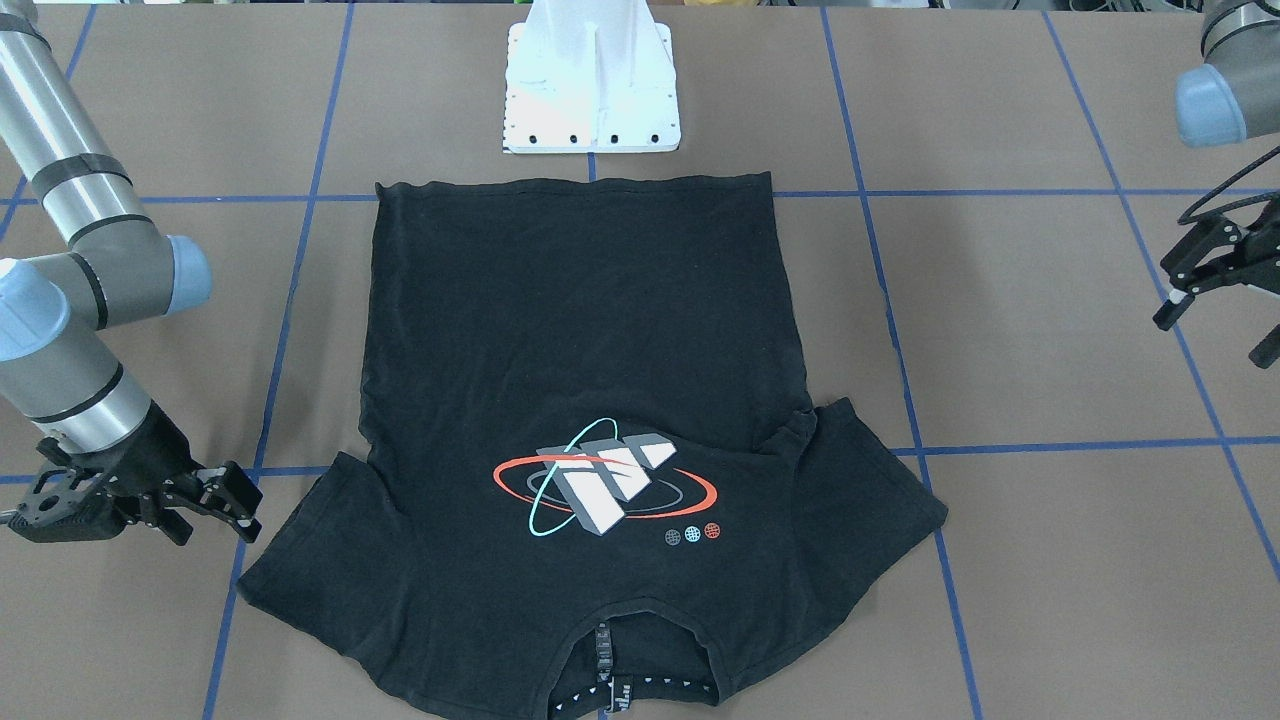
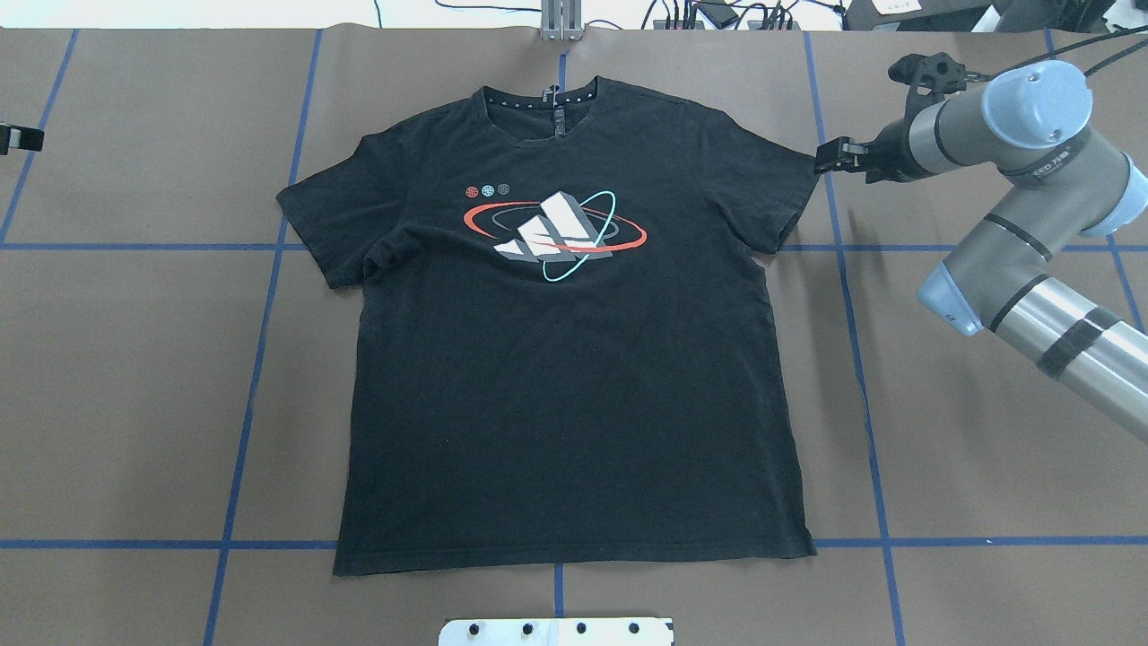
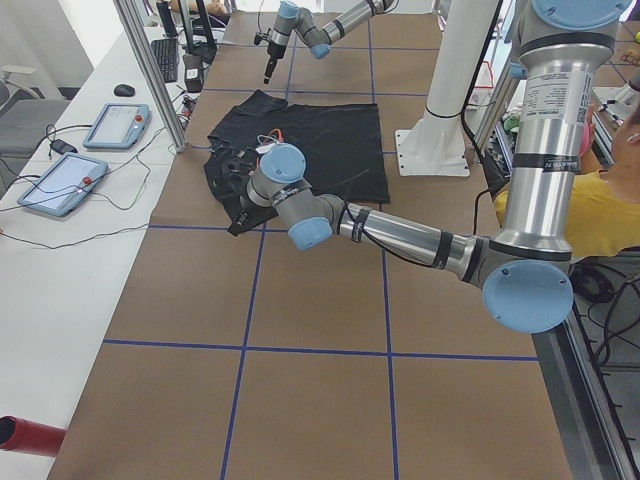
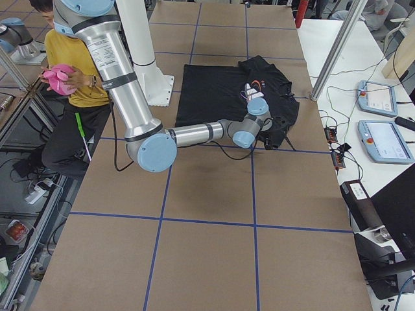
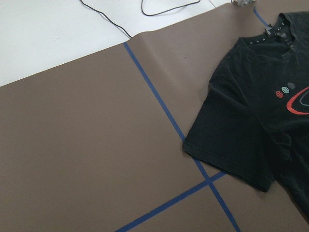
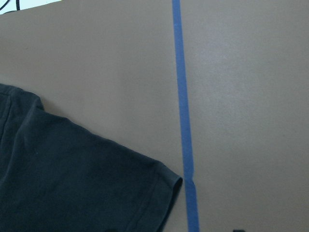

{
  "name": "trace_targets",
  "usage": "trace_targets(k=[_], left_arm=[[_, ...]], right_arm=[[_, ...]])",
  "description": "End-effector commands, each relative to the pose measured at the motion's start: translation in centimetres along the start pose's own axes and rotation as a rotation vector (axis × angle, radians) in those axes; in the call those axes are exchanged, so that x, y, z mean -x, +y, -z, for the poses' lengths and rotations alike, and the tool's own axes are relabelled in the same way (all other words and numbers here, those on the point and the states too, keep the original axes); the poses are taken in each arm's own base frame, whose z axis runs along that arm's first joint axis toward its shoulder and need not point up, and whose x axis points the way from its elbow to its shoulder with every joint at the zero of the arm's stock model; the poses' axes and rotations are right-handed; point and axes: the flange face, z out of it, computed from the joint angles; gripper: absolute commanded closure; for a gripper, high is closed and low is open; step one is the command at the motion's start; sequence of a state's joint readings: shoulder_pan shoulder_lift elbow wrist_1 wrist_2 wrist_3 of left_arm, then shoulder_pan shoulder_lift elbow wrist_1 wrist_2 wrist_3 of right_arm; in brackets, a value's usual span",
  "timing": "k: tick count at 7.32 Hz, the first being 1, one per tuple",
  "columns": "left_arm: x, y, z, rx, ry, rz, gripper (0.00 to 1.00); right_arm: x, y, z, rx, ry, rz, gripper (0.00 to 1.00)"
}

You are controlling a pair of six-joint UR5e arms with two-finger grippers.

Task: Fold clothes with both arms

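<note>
T-shirt (image 2: 574,386) flat on table (image 2: 134,404), three-stripe orbit graphic (image 2: 556,235) face up, neck label (image 2: 557,121) too small to read. Right gripper (image 1: 240,503) spread just beside one sleeve (image 2: 789,193); left gripper (image 1: 1213,335) spread, well apart.

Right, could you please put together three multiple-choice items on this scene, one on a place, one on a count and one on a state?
1. Where is the right end effector?
A) beside the tip of a T-shirt sleeve
B) over the collar
C) over the hem

2. How many small round dots sit beside the graphic?
A) two
B) three
C) five

3. How does the T-shirt lie?
A) folded in half
B) spread flat, graphic up
C) bunched in a heap

Answers:
1 A: the overhead view shows it just off the sleeve's outer corner.
2 B: a red, a teal and a grey dot stand in a row.
3 B: both sleeves and the body lie open with no fold.
</note>
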State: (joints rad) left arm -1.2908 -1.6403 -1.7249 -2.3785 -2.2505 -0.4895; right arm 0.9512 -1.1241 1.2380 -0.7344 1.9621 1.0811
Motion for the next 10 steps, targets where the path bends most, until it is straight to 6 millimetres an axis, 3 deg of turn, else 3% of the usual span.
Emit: trace_targets(k=[1,2,4,5,6,9,10], left_arm=[[0.0,0.2,-0.6,-0.008,0.009,-0.002,0.00],[0.0,0.3,-0.5,-0.008,0.009,-0.002,0.00],[0.0,0.3,-0.6,-0.009,0.009,-0.004,0.00],[0.0,0.3,-0.6,-0.009,0.009,-0.004,0.00],[0.0,0.3,-0.6,-0.009,0.009,-0.004,0.00],[0.1,0.4,-0.6,-0.007,0.007,-0.004,0.00],[0.0,0.4,-0.6,-0.009,0.007,-0.005,0.00]], right_arm=[[3.2,-2.0,-2.5,-0.017,0.015,0.002,0.23],[3.4,-1.6,-3.6,-0.037,0.021,0.013,0.24],[0.4,-0.4,-4.4,-0.037,0.023,0.025,0.26],[0.4,-0.4,-4.5,-0.044,0.027,0.024,0.34],[0.7,-0.7,-4.9,-0.057,0.037,0.023,0.44],[0.9,-0.7,-4.9,-0.058,0.035,0.026,0.97],[1.0,-0.8,-4.8,-0.060,0.032,0.027,1.00]])
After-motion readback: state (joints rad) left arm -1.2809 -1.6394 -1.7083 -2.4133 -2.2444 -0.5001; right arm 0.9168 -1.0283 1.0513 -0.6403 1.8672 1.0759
